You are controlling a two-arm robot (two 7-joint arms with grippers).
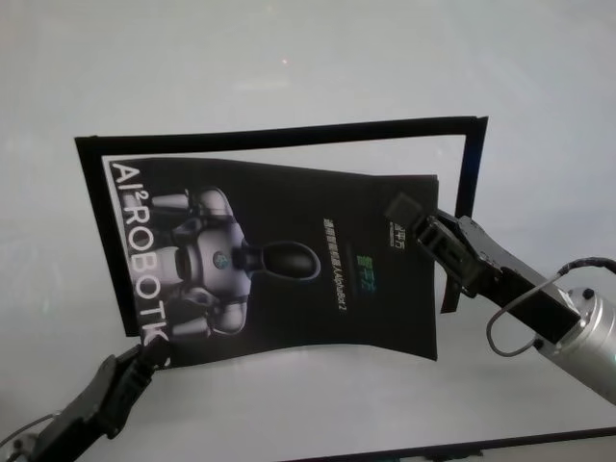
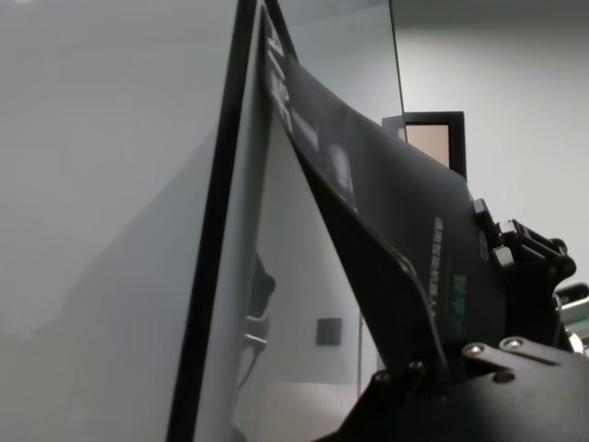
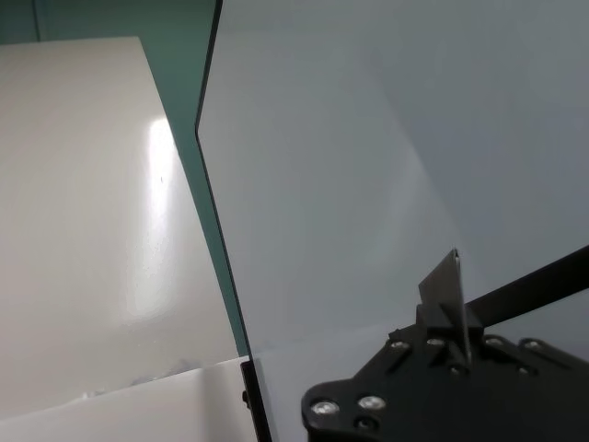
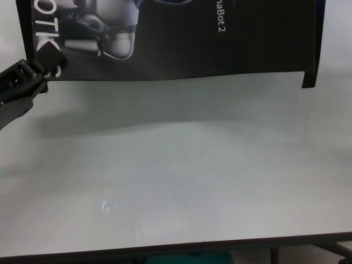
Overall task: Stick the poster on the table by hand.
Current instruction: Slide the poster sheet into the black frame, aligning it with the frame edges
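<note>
White table (image 1: 289, 58), broad bare stretch toward near edge; one poster (image 1: 289, 260) lifted, left gripper (image 1: 144, 358) and right gripper (image 1: 423, 223) clamped on opposite edges.

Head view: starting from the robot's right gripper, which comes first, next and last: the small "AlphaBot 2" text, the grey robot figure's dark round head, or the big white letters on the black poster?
From the right gripper, shut on the glossy black poster:
1. Small "AlphaBot 2" text, near the poster's middle, nearest.
2. Dark round head of the robot figure, further left.
3. Big white letters, along the far left edge, beside the left gripper.
</note>
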